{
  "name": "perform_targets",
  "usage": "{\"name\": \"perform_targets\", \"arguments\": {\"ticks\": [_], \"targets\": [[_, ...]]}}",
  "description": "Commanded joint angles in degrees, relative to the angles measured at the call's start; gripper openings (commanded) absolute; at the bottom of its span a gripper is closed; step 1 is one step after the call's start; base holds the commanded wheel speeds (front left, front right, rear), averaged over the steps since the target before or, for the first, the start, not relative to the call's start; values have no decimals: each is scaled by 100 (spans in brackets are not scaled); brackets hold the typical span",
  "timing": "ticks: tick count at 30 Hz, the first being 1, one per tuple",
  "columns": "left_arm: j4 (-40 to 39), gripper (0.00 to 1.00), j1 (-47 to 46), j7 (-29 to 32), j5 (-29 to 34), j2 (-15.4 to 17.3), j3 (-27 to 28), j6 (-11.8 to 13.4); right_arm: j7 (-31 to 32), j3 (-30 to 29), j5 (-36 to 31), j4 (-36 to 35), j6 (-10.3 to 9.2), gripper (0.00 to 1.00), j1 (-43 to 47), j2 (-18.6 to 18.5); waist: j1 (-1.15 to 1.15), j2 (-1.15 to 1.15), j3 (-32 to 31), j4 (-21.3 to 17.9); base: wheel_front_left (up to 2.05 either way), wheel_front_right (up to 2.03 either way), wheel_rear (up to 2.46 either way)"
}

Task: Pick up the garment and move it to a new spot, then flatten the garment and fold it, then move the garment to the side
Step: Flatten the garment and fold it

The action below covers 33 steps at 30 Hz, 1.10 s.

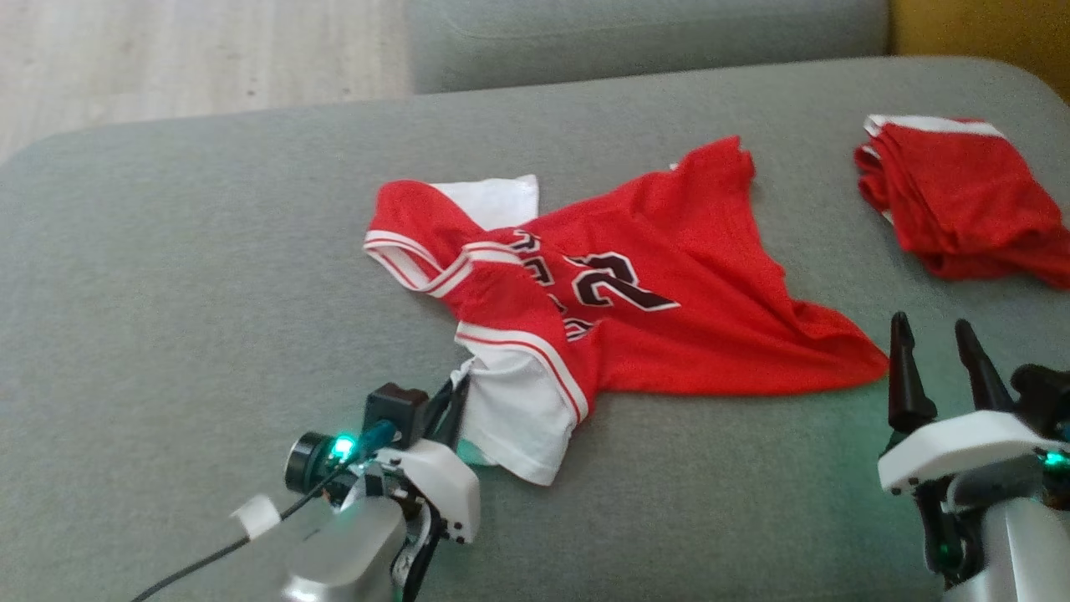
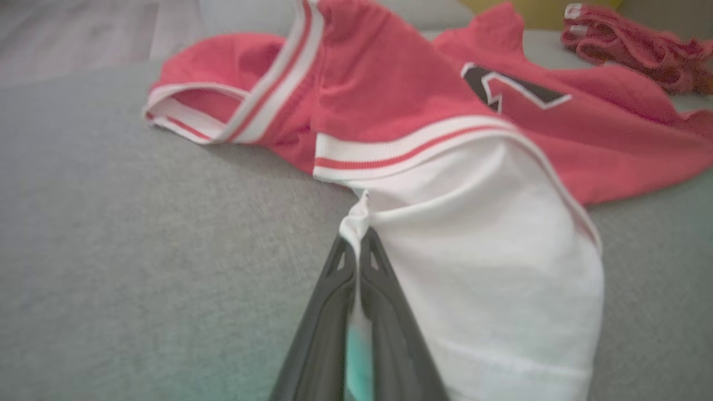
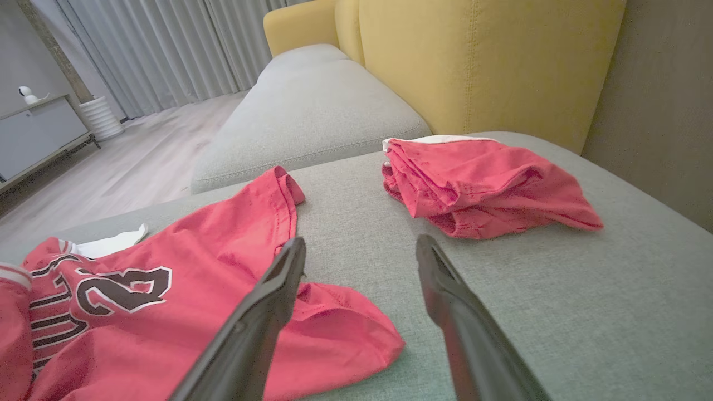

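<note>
A red jersey (image 1: 652, 284) with white sleeves and a dark number lies crumpled across the grey cushion (image 1: 167, 276). My left gripper (image 1: 451, 393) is shut on the edge of its near white sleeve (image 2: 479, 245), the fabric pinched between the dark fingertips (image 2: 356, 245). My right gripper (image 1: 936, 343) stands open just right of the jersey's lower corner (image 3: 345, 340), fingers apart and holding nothing. In the right wrist view the jersey (image 3: 167, 301) spreads to the left under the left finger.
A second red garment (image 1: 961, 196) lies folded at the cushion's far right (image 3: 479, 184). Behind it stand a yellow sofa back (image 3: 473, 61) and another grey cushion (image 3: 312, 106). Wood floor (image 1: 167, 58) lies beyond the cushion's far left edge.
</note>
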Motion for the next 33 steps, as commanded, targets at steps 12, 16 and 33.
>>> {"name": "perform_targets", "arguments": {"ticks": [12,16,33], "targets": [[-840,0,574,84,-535,908,1054,1027,-111,165,92,-71,-4,100,-46,-29,0,0,-111,597,0,0,0],[-1090,100,658,39,-610,1013,1187,1161,-124,128,58,-52,-4,100,-91,-29,0,0,-39,551,0,0,0],[-3715,100,1987,-220,315,1791,2361,1291,-210,25,-282,-383,-4,100,285,-29,0,0,-254,520,0,0,0]]}}
